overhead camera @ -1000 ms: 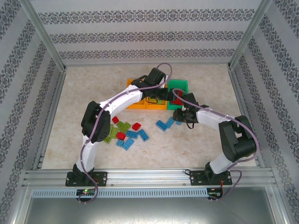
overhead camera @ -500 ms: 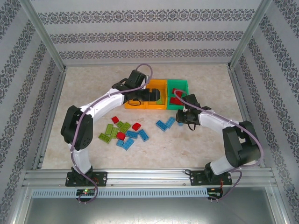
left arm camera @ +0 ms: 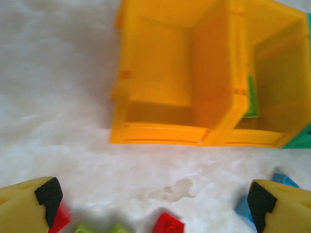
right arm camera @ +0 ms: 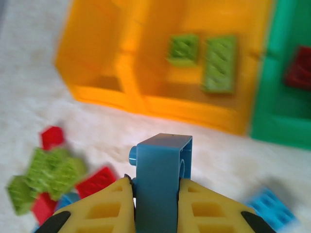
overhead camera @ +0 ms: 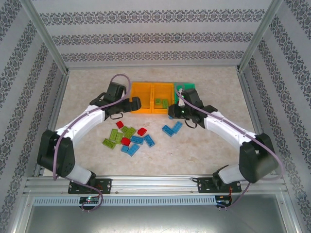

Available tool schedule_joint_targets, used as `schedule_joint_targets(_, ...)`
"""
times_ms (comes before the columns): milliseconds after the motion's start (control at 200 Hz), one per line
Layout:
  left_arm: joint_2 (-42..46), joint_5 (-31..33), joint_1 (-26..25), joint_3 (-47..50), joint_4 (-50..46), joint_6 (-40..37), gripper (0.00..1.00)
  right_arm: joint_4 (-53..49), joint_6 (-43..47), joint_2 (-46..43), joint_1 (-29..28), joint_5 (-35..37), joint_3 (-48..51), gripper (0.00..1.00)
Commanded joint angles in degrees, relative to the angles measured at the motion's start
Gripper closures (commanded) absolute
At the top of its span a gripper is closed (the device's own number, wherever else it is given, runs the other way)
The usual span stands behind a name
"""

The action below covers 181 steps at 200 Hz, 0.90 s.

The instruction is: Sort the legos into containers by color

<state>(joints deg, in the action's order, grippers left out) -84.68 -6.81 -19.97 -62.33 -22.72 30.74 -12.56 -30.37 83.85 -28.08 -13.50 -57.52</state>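
Note:
Three containers stand in a row at the back: an empty left orange bin, a middle orange bin holding two light green legos, and a green bin holding a red lego. My right gripper is shut on a blue lego, held upright just in front of the middle bin. My left gripper is open and empty, raised in front of the left orange bin. Loose red, green and blue legos lie on the table.
Two blue legos lie below my right gripper. A red lego lies just under my left gripper's gap. Metal frame rails and patterned walls border the table at the back, left and right.
My left arm swung left, from above the bins to in front of the left orange bin, and opened wider. My right gripper shut on a blue lego and moved left towards the bins.

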Motion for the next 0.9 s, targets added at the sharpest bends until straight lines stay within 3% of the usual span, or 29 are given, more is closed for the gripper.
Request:
schedule_joint_targets(0,3.89,4.68,2.32,3.13,-4.26,1.27,0.0,7.51,-5.27,6.1,-1.08,-6.3,-4.81,0.82)
schedule_joint_targets(245,7.52,7.31,5.02,8.05,-8.86,1.93,0.0,11.71,-10.07,20.84,-3.02,-8.98,-19.01,0.82)
schedule_joint_targets(480,5.83,8.57,5.7,8.97,-12.44,1.85,0.0,7.24,-10.81,31.47,-3.26,-4.43,-30.69,0.77)
schedule_joint_targets(704,-0.06,3.24,5.7,7.66,-12.12,3.12,0.0,4.17,-10.41,37.57,-3.13,-2.22,-36.95,0.73)
schedule_joint_targets(899,-5.3,1.4,5.67,4.96,-12.52,4.09,0.06,1.43,-9.56,40.21,-3.13,-1.23,-40.18,0.65)
